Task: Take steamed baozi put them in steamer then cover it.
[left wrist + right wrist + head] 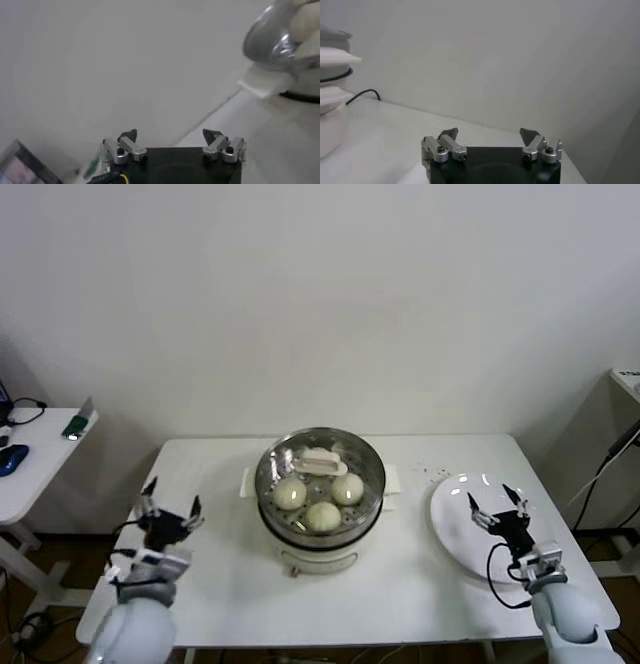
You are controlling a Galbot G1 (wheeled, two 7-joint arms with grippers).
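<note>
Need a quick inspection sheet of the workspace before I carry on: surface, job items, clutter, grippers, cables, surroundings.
Surface: white table, small dark specks near the plate.
Job's things: steamer mid-table holds three visible baozi; glass cover sits on it.
Clutter: white plate at right, bare.
Grippers: left gripper open at the table's left edge; right gripper open over the plate; both hold nothing.
Cables: black cord at far right.
Surroundings: side desk at left, plain wall.

The steel steamer sits mid-table under the glass cover. Inside lie cream baozi at six, nine and three o'clock.
</note>
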